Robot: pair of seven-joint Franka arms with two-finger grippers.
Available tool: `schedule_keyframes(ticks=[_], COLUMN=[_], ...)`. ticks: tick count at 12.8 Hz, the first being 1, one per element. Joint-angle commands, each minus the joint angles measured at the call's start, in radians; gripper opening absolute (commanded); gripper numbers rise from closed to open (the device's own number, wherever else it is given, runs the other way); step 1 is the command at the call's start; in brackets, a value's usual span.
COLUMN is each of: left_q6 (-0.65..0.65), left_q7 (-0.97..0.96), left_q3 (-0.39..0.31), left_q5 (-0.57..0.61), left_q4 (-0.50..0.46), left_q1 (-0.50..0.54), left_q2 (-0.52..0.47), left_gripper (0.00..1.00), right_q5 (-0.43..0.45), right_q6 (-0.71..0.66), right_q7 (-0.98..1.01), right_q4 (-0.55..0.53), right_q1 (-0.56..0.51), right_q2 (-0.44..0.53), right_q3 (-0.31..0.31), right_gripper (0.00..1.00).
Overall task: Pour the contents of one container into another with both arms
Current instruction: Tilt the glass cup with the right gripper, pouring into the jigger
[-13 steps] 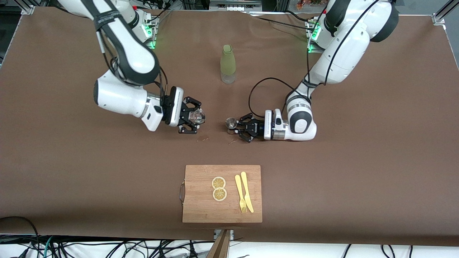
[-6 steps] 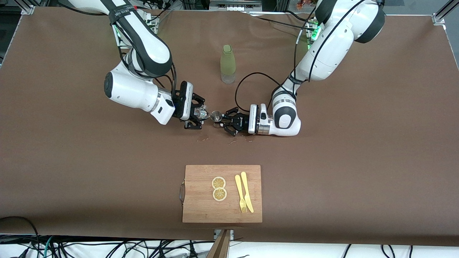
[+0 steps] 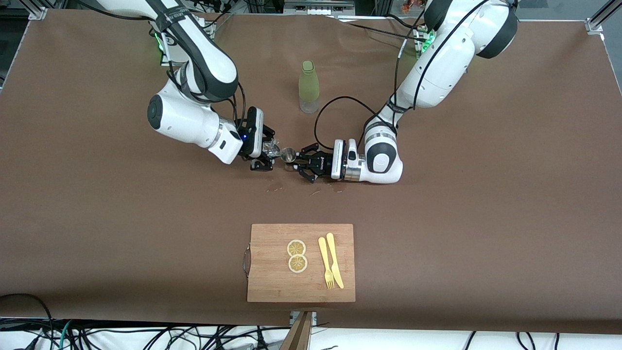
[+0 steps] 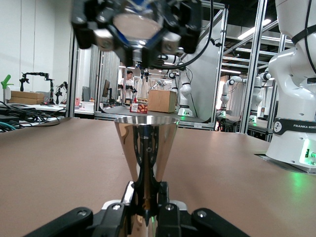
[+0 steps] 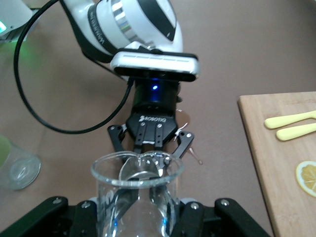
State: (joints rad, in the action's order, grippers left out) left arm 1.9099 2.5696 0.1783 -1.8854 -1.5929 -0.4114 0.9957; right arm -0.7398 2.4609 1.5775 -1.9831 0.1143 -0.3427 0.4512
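My right gripper (image 3: 270, 151) is shut on the tiny clear glass tumbler (image 3: 273, 147), held tilted with its mouth toward the jigger. My left gripper (image 3: 294, 162) is shut on the waist of the silvery metal jigger (image 3: 289, 155), which stands upright just above the table's middle. Tumbler rim and jigger rim almost meet. In the left wrist view the jigger (image 4: 146, 140) rises from my left gripper (image 4: 147, 193), with the tumbler (image 4: 137, 22) above its rim. In the right wrist view the tumbler (image 5: 137, 195) fills my right gripper (image 5: 137, 213), and the jigger (image 5: 146, 167) shows past its rim.
A tall olive-green bottle (image 3: 309, 87) stands farther from the front camera than the grippers. A wooden cutting board (image 3: 272, 277) lies near the front edge, carrying two lemon slices (image 3: 297, 255) and a yellow fork and knife (image 3: 330, 260). Small wet spots lie on the brown cloth.
Both arms moved toward each other, bringing tumbler and jigger from a hand's width apart to nearly touching. The tumbler tipped further toward the jigger.
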Motion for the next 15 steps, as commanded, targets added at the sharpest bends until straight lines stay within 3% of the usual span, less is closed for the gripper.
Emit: schedule_keyframes(ticks=[1, 5, 9, 13, 15], left_q6=[0.017, 0.017, 0.017, 0.035, 0.038], left_q7=[0.034, 0.034, 0.034, 0.041, 0.041], left_q3=[0.001, 0.001, 0.001, 0.0, 0.0], left_q5=[-0.04, -0.04, -0.04, -0.069, -0.072], left_q4=[0.025, 0.025, 0.036, 0.042, 0.048], left_q1=[-0.014, -0.014, -0.02, -0.038, -0.04], left_q2=[0.017, 0.018, 0.02, 0.027, 0.029], left_gripper=[0.0, 0.0, 0.0, 0.0, 0.0], right_q5=[0.052, 0.103, 0.281, 0.307, 0.365], right_q6=[0.021, 0.036, 0.058, 0.059, 0.059], right_q7=[-0.021, -0.043, -0.216, -0.269, -0.341], right_q4=[-0.088, -0.091, -0.077, -0.053, -0.052], right_q1=[-0.015, -0.013, 0.002, 0.022, 0.027], right_q2=[0.077, 0.076, 0.062, 0.041, 0.041], right_q3=[0.018, 0.018, 0.02, 0.02, 0.02], right_gripper=[0.09, 0.09, 0.09, 0.09, 0.09])
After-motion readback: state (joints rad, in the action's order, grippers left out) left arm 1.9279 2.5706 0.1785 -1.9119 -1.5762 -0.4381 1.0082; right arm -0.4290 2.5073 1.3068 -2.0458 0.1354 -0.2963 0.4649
